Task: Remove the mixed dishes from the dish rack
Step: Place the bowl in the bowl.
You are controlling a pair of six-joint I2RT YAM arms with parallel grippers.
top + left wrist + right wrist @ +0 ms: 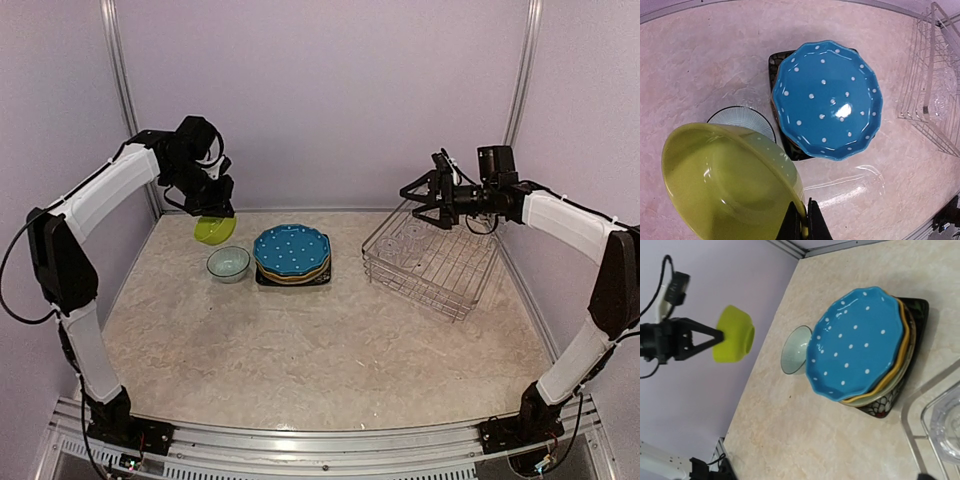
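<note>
Top external view: left gripper (213,211), raised over the far-left part of the table (300,370), clamped on the rim of the lime-green bowl (215,230), which hangs tilted below it, clear of the surface. Pale grey-green bowl (228,263) stands upright on the table just near of it. Blue white-dotted plate (291,249) tops a stack just right of that bowl, with the black square plate (293,281) at the bottom. Dish rack (455,280), silver wire, sits on the right half of the table, well apart from the stack; clear glass (410,240) shows faintly in its far-left end. Right gripper (413,203), fingers spread and holding nothing, hovers above that far-left corner of the rack. Left wrist view: fingers (812,225) pressed together on the lime-green bowl's rim (730,180); pale grey-green bowl (747,119) partly hidden behind it; blue white-dotted plate (827,100) over a corner of the black square plate (777,60); dish rack (920,95) at the right edge, a glass (942,102) inside. Right wrist view: left gripper (719,334) holding the lime-green bowl (736,334) in the air; pale grey-green bowl (794,351) beside the stack; blue white-dotted plate (860,345), yellow plate (908,344) rim under it, black square plate (918,310) lowest; rack wire (912,412) and a glass (946,427) at lower right.
</note>
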